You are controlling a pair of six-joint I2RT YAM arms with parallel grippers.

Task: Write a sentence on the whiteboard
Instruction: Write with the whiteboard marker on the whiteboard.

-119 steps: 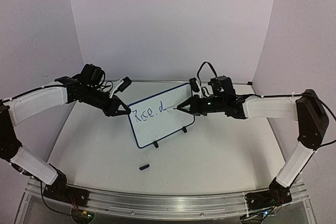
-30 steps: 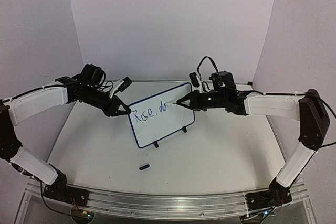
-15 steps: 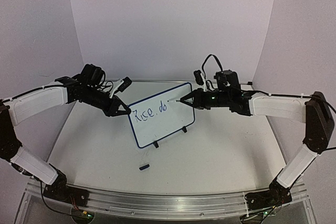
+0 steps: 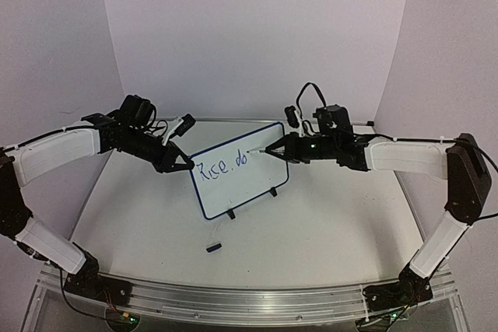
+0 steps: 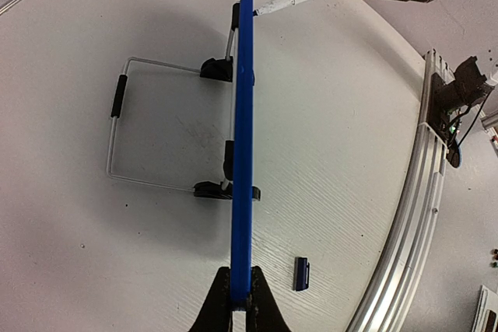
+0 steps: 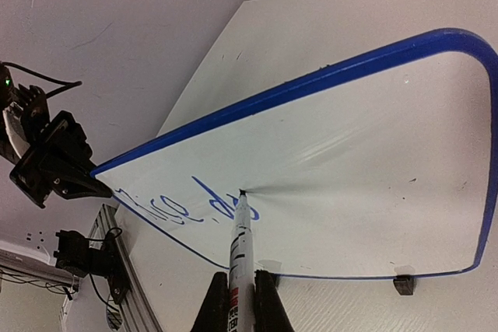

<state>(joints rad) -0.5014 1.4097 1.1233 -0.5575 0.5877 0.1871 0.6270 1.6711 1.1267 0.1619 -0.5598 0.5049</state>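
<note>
- whiteboard (image 4: 247, 183) – stands upright on the table (image 4: 334, 223), about mid-table, between the two arms, angled so its left end sits nearer the arm bases and its right end further back
- two black clip feet (image 4: 273, 191) along the bottom edge touch the table; in the left wrist view a wire stand (image 5: 117, 138) props the board from behind
- left gripper (image 4: 187, 164) – at the board's left edge, fingers (image 5: 220, 305) closed tight on the thin blue frame, which runs edge-on straight up the left wrist view
- right gripper (image 4: 282, 151) – at the board's upper right, fingers (image 6: 266, 305) pinched shut around a marker (image 6: 240, 246), barrel sticking out ahead of the tips
- marker tip is touching the white face, right at the end of the last written letter – upper middle of the board in the top view
- sentence (image 4: 222, 166) – dark blue handwriting, one line so far, reads about "Rice, do"; starts near the left edge beside the left gripper and rises toward the marker tip
- rest of the board face to the right of and below the writing is blank white
- small dark cap (image 4: 214, 247) lies on the table in front of the board, well apart from both grippers
</note>
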